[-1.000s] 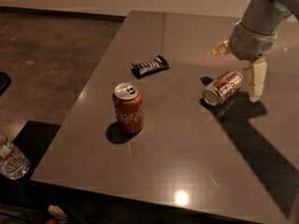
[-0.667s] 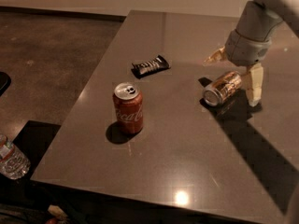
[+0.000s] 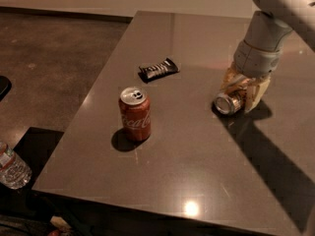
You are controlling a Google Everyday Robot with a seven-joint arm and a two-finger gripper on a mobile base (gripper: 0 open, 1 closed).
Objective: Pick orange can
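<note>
The orange can (image 3: 227, 103) lies sideways, well apart from the red can (image 3: 135, 114), so the end effector (image 3: 242, 90) sits low around it; I cannot tell if it is squeezing.

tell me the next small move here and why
Probably close the gripper on the orange can. The can lies on its side on the table, and the gripper sits low over it with a finger on each side, seemingly not yet clamped. Lifting first would likely leave it behind.
</note>
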